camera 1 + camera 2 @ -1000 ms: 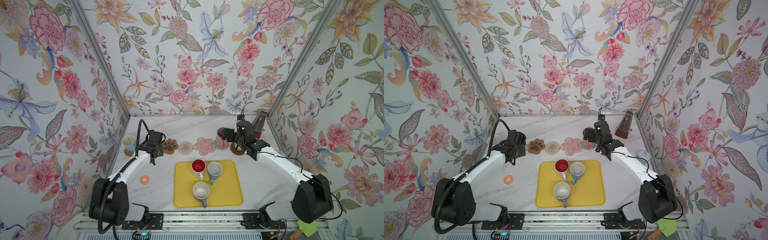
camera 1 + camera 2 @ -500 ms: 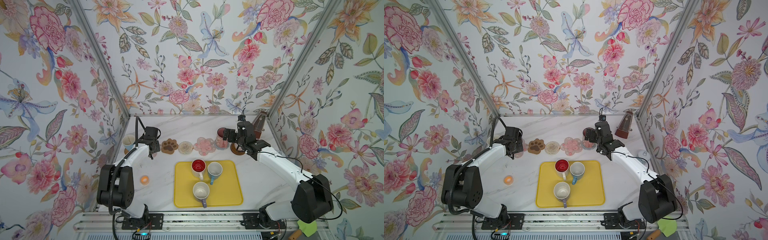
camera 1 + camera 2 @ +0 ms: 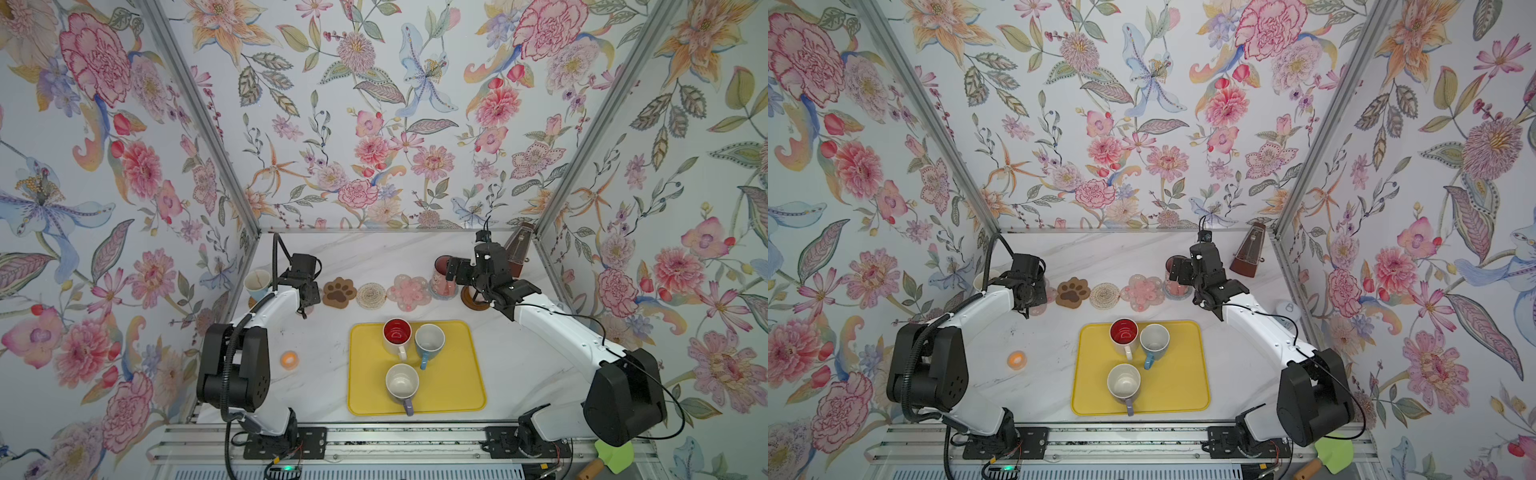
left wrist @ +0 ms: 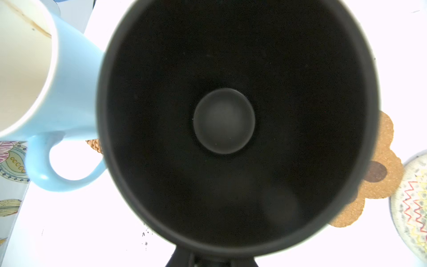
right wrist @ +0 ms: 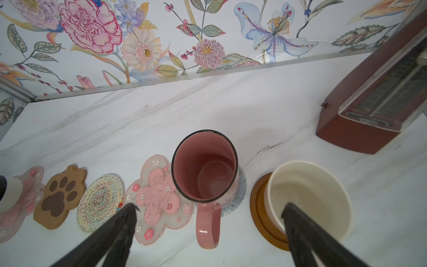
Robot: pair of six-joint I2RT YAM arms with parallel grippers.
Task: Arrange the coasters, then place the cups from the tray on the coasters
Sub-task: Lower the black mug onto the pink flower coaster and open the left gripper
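Left wrist view: the black mug (image 4: 224,120) filled the frame beside the paw coaster (image 4: 379,175), the left end effector (image 3: 306,299) clamped on it, apparently at the handle; probably stiff, weighty, slick and breakable, best taken by rim or handle; the right end effector (image 5: 208,217) stood spread above the pink mug (image 5: 204,166).

The left arm, elbow folded, reaches past the far left corner of the yellow tray (image 3: 453,382), wrist turned down and left gripper (image 3: 306,300) clamped shut on the black mug (image 4: 224,120). The right arm stretches beyond the tray's far right corner, right gripper (image 5: 209,208) hanging with jaws spread wide.
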